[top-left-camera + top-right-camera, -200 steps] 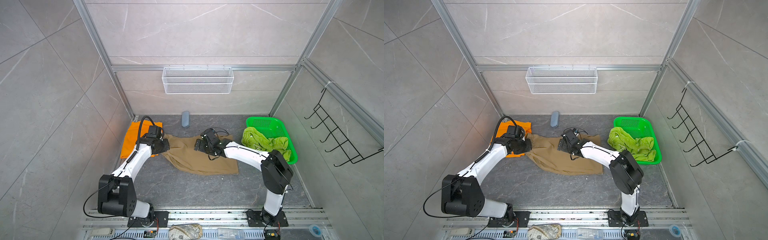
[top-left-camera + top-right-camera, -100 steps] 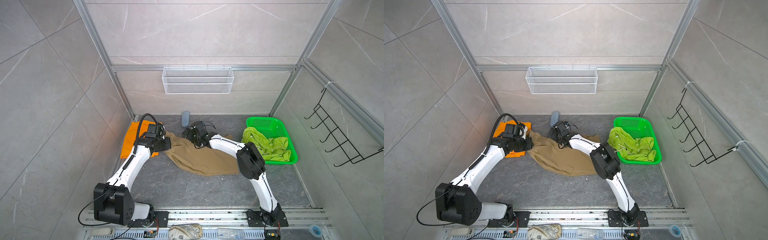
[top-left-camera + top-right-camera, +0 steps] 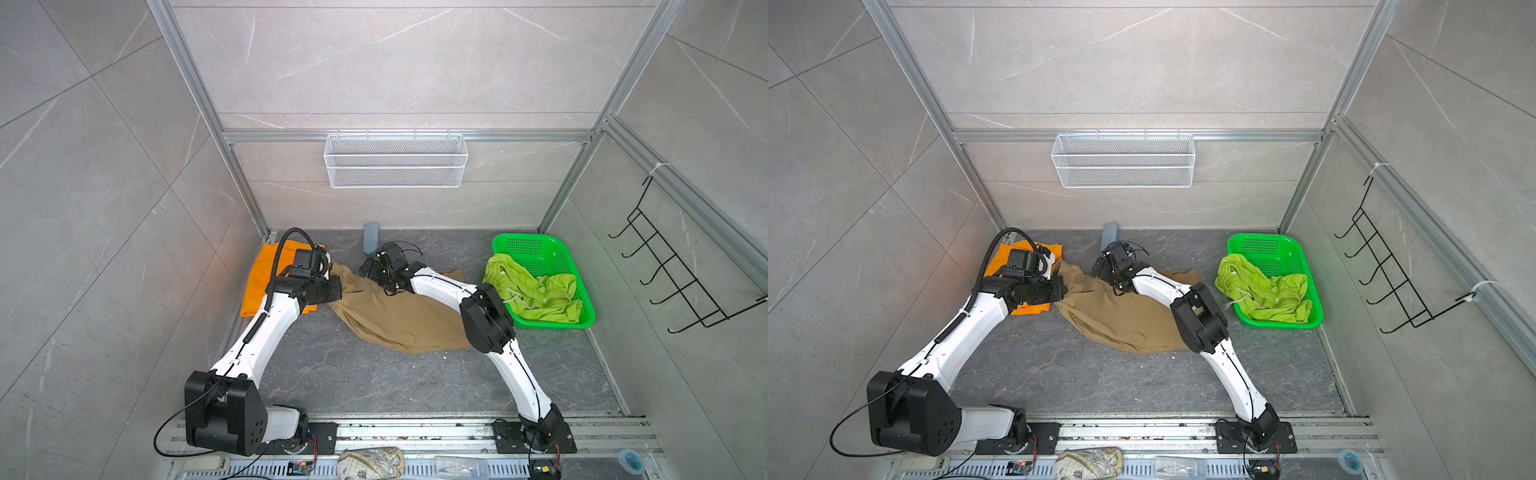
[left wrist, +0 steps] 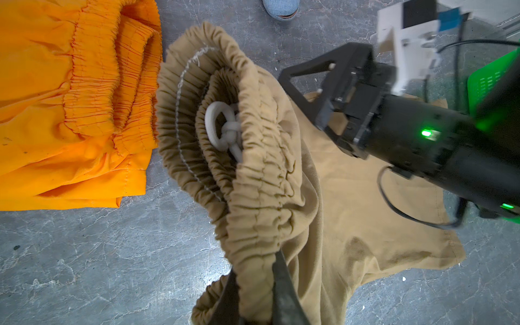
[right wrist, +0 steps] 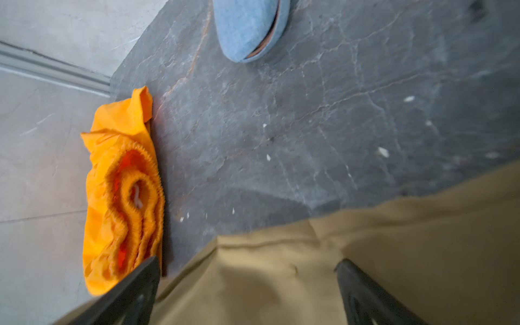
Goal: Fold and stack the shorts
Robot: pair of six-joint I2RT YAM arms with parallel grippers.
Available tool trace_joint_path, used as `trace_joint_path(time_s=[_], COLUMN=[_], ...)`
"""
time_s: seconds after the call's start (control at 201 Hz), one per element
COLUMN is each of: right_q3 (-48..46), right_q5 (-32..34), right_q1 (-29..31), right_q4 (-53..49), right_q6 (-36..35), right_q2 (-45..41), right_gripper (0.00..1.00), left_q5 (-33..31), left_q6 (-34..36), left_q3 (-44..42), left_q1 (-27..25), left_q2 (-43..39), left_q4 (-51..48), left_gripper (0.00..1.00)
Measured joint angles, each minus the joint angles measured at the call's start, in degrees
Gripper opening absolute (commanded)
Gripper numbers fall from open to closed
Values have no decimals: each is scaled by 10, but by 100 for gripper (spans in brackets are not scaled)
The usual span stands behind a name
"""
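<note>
Left wrist view shows the left end effector (image 4: 254, 267) pinched tight on the gathered waistband of the khaki shorts (image 4: 261, 174), with the white drawstring knot (image 4: 222, 126) tucked inside the folds. The rest of the cloth lies spread on the worktop (image 3: 353, 378). Over it the right end effector (image 5: 247, 261) hangs with jaws wide, gripping nothing. At the right, the green basket (image 3: 525, 246) holds the crumpled lime green shorts (image 3: 532, 291). At the left, the orange shorts (image 3: 257, 282) lie folded, just beside the khaki waistband. On the back wall hangs a white wire basket (image 3: 395, 160).
</note>
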Motion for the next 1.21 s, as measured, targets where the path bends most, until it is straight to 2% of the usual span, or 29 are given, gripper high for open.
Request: trace_joint_path(time_s=[0.229,0.304,0.438,0.623,0.787,0.916,1.21], right_q3=[-202,-263,-343,-408,-415,-379,-298], right_q5=[-9,-12,-15,-33,-34,-31,-34], right_q1=[3,11,52,109,104,89,1], right_q4=[45,77,109,129,153,153,118], right_q6=[2,14,31,49,56,37,-22], right_q2=[-205,-243,-249,-230,-219,-192,-143], right_gripper=[99,99,99,100,100,99,99], left_q5=[0,0,0,-2,-6,-8,-4], left_q6=[1,1,1,1,0,-3,-29], left_q3=[-1,-1,-4,-15,-30,-30,-25], left_q1=[0,0,0,0,0,0,0], left_q2=[0,0,0,0,1,9,43], left_q4=[4,4,7,10,13,17,30], left_gripper=[0,0,0,0,0,0,0])
